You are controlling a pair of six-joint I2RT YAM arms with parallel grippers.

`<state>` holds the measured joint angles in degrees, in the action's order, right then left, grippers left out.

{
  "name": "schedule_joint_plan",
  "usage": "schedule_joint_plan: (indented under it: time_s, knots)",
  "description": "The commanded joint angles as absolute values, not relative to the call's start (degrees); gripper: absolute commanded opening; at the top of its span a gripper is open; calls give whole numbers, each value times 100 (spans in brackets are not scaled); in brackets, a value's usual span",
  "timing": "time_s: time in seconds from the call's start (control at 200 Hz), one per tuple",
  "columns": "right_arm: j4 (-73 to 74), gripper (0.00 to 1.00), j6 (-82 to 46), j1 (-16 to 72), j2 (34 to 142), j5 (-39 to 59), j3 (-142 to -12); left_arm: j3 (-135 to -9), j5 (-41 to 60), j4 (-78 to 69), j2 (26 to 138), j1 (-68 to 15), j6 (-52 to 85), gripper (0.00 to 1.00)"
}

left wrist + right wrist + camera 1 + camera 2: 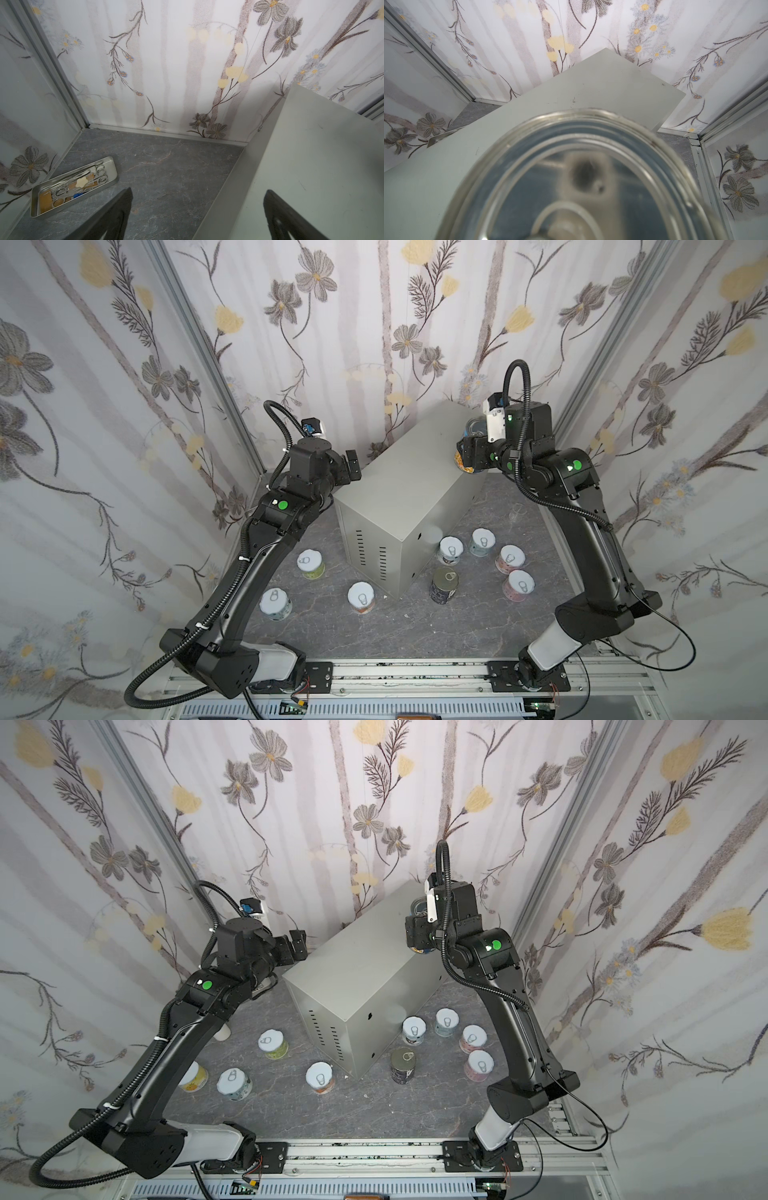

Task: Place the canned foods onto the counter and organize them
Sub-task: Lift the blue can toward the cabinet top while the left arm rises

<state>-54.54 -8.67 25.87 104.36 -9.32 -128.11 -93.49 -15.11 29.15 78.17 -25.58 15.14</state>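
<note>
Tall tin [581, 176] clamped in the right gripper [471, 448] — at the far corner of the counter [399, 497]. Left gripper [199, 218] gapes wide, empty.

Walls [374, 302]: pale wallpaper on three sides, grey and yellow flowers, brown stems, faded vertical stripes. Silver metal posts [201, 344] at both back corners. Floor [332, 630]: dark grey stone-look slab, pale veins. Thin metal strip [166, 134] along wall foot. Slotted metal rail [415, 672] across front edge. Light soft, even. Side panel [31, 93] looks glossy, possibly glazed.
</note>
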Motion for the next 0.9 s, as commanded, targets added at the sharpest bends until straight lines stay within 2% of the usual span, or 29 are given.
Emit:
schedule_joint_plan:
  time_s: [0.0, 0.365, 0.719, 0.894]
  knots:
    - [-4647, 38, -827, 2523, 10584, -773, -12920, -9491, -1510, 2700, 7929, -2613, 1425, 100]
    - [-4479, 40, -813, 2303, 11114, -641, -13164, -9442, -1512, 2603, 8228, -2740, 1485, 100]
    - [-4235, 59, -740, 2286, 11704, -580, -13511, -9268, -1603, 2560, 8180, -2777, 1511, 100]
    - [-4048, 73, -746, 2228, 11898, -589, -13544, -9148, -1699, 2549, 8079, -2777, 1495, 100]
